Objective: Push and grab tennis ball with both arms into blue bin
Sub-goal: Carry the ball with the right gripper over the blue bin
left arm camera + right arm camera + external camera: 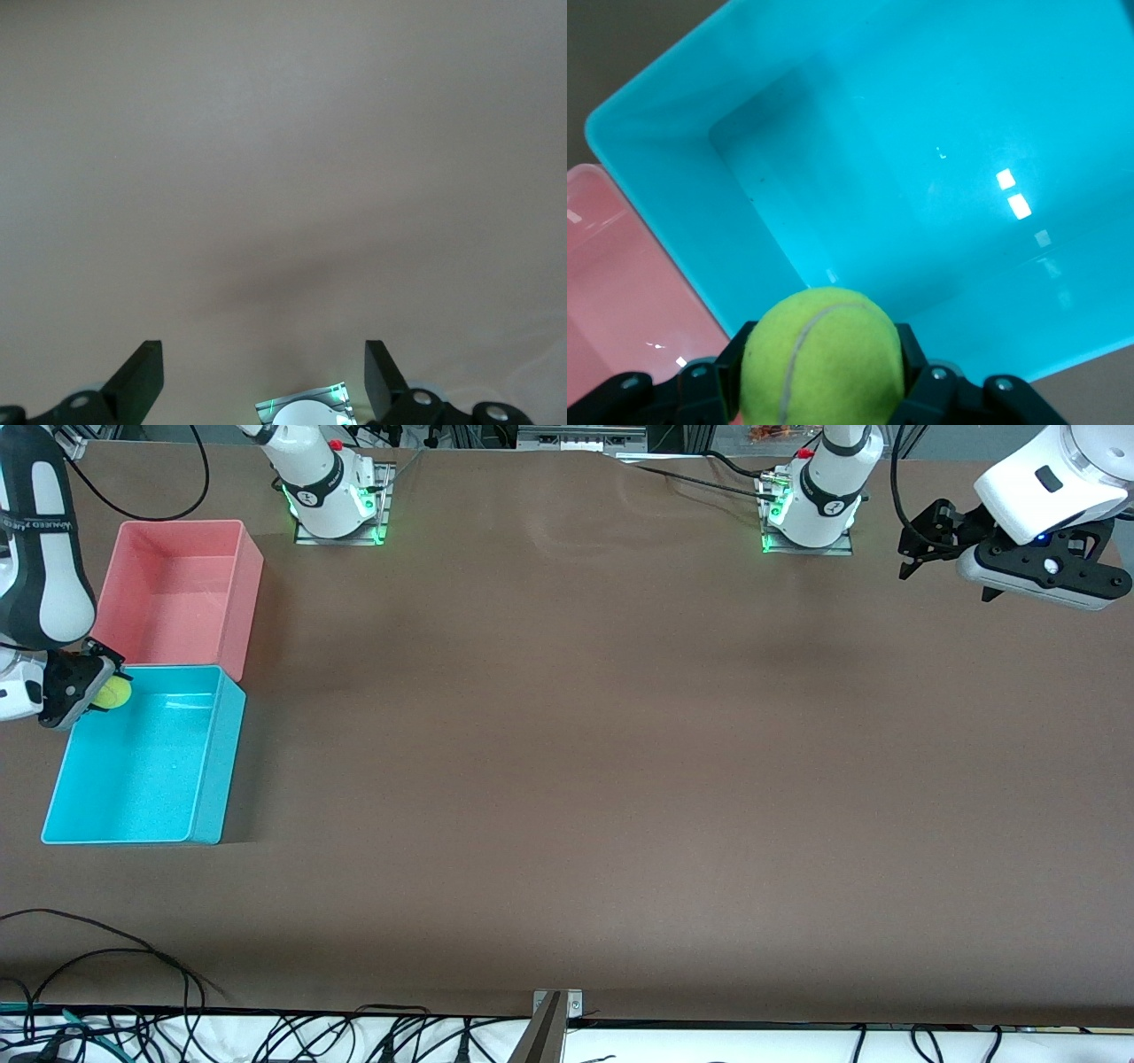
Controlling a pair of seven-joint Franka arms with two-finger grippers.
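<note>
My right gripper [96, 687] is shut on the yellow-green tennis ball [113, 693] and holds it above the blue bin [211, 766], over the bin's corner next to the pink bin. In the right wrist view the ball [822, 354] sits between the black fingers [912, 354], with the blue bin's bare floor [921, 177] below. My left gripper [921, 540] is open and empty, held high over the table at the left arm's end, where that arm waits. Its wrist view shows both fingers [142, 376] wide apart over bare table.
A pink bin [248, 593] stands touching the blue bin, farther from the front camera. Both bins are at the right arm's end of the table. The arm bases [337, 505] stand along the table's back edge. Loose cables [106, 948] lie near the front edge.
</note>
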